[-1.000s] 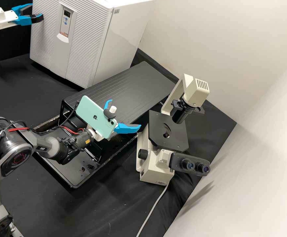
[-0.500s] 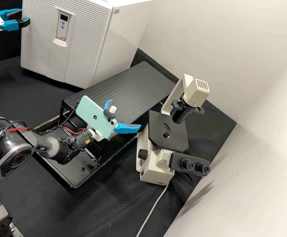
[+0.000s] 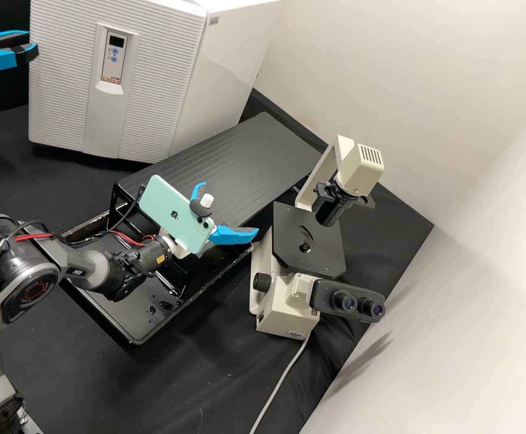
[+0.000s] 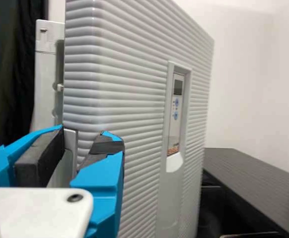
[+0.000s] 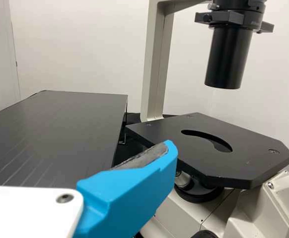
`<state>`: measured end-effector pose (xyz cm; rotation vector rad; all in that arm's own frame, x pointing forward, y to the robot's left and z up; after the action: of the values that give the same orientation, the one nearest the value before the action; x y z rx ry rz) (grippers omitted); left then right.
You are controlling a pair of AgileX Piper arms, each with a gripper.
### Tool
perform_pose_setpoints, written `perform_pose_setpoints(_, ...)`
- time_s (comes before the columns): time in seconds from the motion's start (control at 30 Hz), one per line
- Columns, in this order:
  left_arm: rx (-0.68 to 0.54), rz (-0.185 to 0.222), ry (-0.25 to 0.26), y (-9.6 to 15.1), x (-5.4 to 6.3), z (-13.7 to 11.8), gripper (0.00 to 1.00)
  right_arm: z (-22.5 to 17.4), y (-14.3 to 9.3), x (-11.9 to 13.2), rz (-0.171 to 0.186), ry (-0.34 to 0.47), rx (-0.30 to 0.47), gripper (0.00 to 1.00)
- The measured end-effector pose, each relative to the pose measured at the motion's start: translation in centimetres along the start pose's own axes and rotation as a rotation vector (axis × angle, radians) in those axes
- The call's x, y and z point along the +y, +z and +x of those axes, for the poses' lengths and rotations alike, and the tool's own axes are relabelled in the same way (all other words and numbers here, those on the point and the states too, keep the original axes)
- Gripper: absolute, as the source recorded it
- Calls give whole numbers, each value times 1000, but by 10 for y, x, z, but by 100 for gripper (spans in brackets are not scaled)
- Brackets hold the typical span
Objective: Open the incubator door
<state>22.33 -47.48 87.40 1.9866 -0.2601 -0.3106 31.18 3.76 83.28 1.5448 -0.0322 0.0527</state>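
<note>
Incubator door partly open, left gripper pinching its free edge.

Incubator door point(image 3: 160, 102): ribbed white panel on the front of the incubator point(image 3: 232, 75), toward the bench's far left. Control panel point(image 3: 115, 57) sits in the smooth strip down its middle. Can't tell what's inside the incubator.

Black tray point(image 3: 107, 326) on the bench nearer the arms, dark wet-looking spots on its floor, legs of the black platform point(image 3: 238, 154) standing in it. Platform's top runs from above the tray toward the far edge, just beside the incubator.

Bench point(image 3: 124, 386) is covered in black cloth. Inverted microscope point(image 3: 287, 301) stands near the bench's far right corner, where the white walls point(image 3: 365, 84) meet; its cable point(image 3: 279, 386) runs over the cloth to the near edge.

Left gripper point(image 3: 32, 46) is at the door's free edge, one finger in front of the panel, one behind, edge between the pads. Right gripper point(image 3: 229, 208) is well apart from the door, over the platform's near side by the microscope stage point(image 3: 308, 244), fingers spread wide with nothing between; mint-green phone point(image 3: 169, 211) mounted on it.
</note>
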Motion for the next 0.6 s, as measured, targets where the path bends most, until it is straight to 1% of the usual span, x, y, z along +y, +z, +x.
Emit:
perform_pose_setpoints(0.2,-19,-52,-9,7,-1,-7,0,0,0,0,0,0,0,100)
perform_pose_setpoints(0.3,-28,-49,-13,9,0,-9,0,0,0,0,0,0,0,100)
perform_pose_setpoints(0.37,-34,-45,-18,11,-2,-13,0,0,0,0,0,0,0,100)
perform_pose_setpoints(0.43,-51,-29,-21,14,-3,-18,0,0,0,0,0,0,0,100)
perform_pose_setpoints(0.5,-84,5,-30,20,-5,-26,0,0,0,0,0,0,0,100)
perform_pose_setpoints(0.6,-168,71,-71,32,-10,-38,0,0,0,0,0,0,0,100)
